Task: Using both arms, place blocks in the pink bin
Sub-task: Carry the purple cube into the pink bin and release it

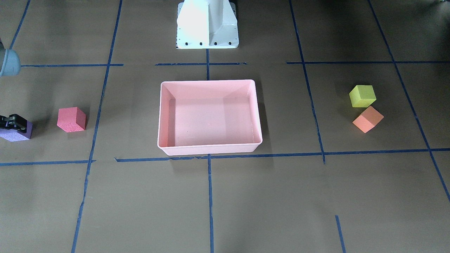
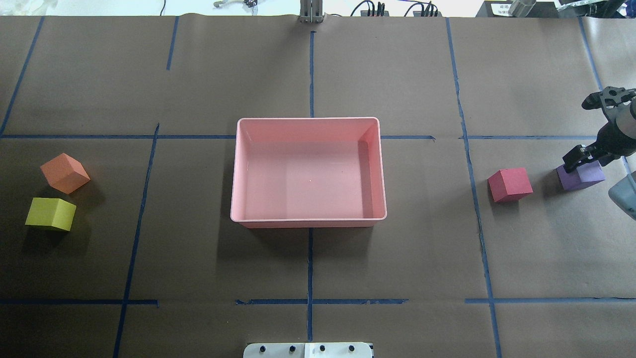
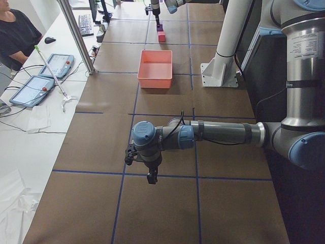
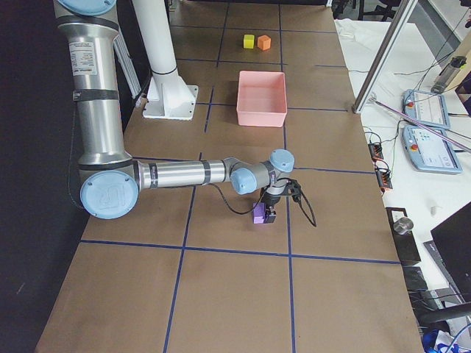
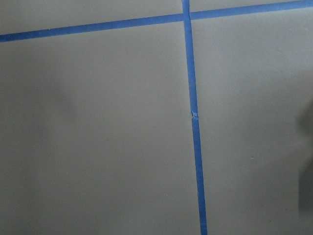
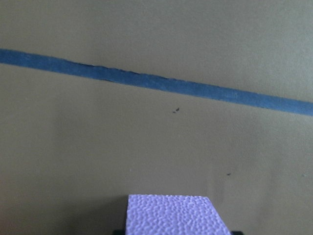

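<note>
Treat the purple block point(image 2: 582, 178) at the overhead frame's right edge as light, soft foam — the right gripper point(image 2: 587, 161) appears to be closing on its flat opposite faces, so squeeze gently; whether the left gripper point(image 3: 151, 172) is spread cannot be told.

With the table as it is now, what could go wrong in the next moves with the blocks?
1. The right gripper seems to sit toward one edge of the purple block; an off-centre grip may let it twist out.
2. The red block lies between it and the pink bin, so a low carry could knock it.
3. The orange block and yellow-green block lie close together; taking one may push the other.
</note>
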Available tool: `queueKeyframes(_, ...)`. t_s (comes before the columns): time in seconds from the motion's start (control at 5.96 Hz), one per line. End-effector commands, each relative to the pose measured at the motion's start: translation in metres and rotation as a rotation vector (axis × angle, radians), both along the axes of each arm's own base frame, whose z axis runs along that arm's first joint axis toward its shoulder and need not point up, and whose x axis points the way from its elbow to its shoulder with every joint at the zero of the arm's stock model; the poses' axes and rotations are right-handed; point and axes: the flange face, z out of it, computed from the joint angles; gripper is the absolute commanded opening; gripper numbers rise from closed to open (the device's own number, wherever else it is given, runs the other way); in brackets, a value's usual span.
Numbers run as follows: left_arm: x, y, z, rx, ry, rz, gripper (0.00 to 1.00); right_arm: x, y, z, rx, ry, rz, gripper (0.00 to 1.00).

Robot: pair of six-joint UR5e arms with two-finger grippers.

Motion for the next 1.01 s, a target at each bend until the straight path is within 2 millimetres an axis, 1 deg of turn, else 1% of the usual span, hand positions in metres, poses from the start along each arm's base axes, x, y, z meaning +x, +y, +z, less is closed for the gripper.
queueKeyframes(0.0,0.000,0.000,0.000,0.001,0.000,-0.001,1.00,0.005,0.003,-0.035,0.051,-0.039,0.002,0.02)
queueKeyframes(0.17,0.001,-0.002,-0.002,0.005,0.000,0.001,1.00,0.009,0.011,-0.087,0.071,-0.058,0.007,0.00)
queueKeyframes(0.34,0.001,-0.004,-0.006,0.010,0.006,-0.001,1.00,0.015,0.022,-0.166,0.072,-0.056,0.011,0.00)
queueKeyframes(0.5,0.002,-0.010,-0.013,0.028,0.009,0.002,1.00,0.009,0.020,-0.247,0.085,-0.074,0.027,0.00)
queueKeyframes(0.67,0.004,-0.019,-0.016,0.087,0.011,0.010,1.00,-0.026,0.026,-0.298,0.028,-0.110,0.095,0.00)
queueKeyframes(0.84,0.006,-0.023,-0.011,0.127,0.015,0.011,1.00,-0.077,0.035,-0.353,0.012,-0.165,0.104,0.00)
